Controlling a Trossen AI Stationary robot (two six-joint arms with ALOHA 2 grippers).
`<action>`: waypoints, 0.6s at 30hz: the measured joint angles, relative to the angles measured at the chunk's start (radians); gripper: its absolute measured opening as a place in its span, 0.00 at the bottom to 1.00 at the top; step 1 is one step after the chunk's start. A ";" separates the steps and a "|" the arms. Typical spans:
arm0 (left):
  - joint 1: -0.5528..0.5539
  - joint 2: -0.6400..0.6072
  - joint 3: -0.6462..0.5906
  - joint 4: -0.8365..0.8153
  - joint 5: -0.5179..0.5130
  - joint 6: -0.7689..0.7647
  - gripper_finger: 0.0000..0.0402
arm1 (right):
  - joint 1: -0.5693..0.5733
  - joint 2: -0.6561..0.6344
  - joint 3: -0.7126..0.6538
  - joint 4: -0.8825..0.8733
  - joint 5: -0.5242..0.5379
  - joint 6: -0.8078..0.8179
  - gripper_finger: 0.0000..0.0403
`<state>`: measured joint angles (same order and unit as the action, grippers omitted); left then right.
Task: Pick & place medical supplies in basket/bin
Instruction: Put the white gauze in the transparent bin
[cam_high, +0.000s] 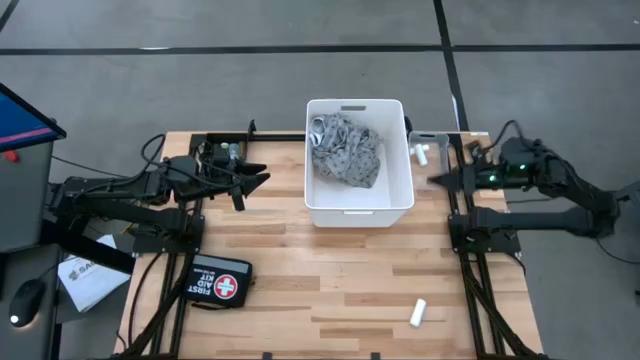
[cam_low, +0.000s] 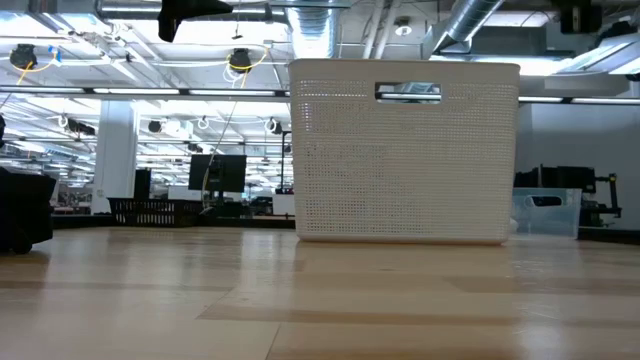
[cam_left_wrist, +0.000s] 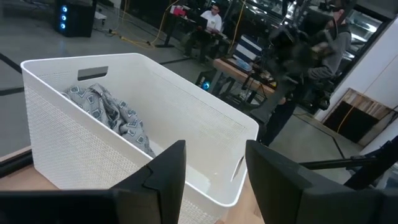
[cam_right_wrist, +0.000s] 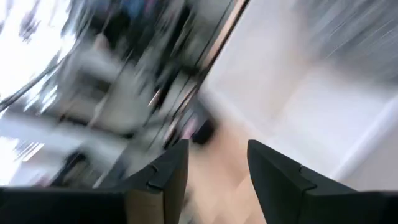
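Note:
The large white tub (cam_high: 358, 160) stands at the table's far middle, with the grey patterned cloth bandage (cam_high: 345, 150) lying inside it on the bottom. The cloth also shows in the left wrist view (cam_left_wrist: 109, 112). A small clear bin (cam_high: 428, 148) sits right of the tub and holds a white gauze roll (cam_high: 421, 153). Another gauze roll (cam_high: 418, 312) lies on the table near the right front. My left gripper (cam_high: 262, 180) hovers open, left of the tub (cam_left_wrist: 143, 124). My right gripper (cam_high: 435, 180) hovers open, right of the tub. A small clear vial shows by the left arm's base frame; no sticks show.
A black pouch marked FIRST AID KIT (cam_high: 218, 282) lies at the table's near left. The arm base frames (cam_high: 480, 235) stand along both sides. In the low view the tub (cam_low: 405, 150) fills the middle and the clear bin (cam_low: 545, 212) sits behind it at right. Bare wood lies in front.

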<state>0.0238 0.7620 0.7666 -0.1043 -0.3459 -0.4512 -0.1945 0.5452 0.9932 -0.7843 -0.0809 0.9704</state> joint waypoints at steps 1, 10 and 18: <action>0.000 0.000 0.000 0.000 -0.001 -0.001 0.39 | 0.047 0.024 0.000 0.022 -0.037 0.033 0.39; 0.000 0.000 0.000 0.000 -0.003 -0.037 0.39 | 0.451 0.292 0.024 0.021 -0.300 0.291 0.35; 0.000 0.000 0.000 -0.003 -0.003 -0.045 0.39 | 0.819 0.520 0.091 0.021 -0.219 0.415 0.35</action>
<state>0.0238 0.7620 0.7666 -0.1076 -0.3489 -0.4957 0.6247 1.0654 1.0838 -0.7635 -0.2995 1.3853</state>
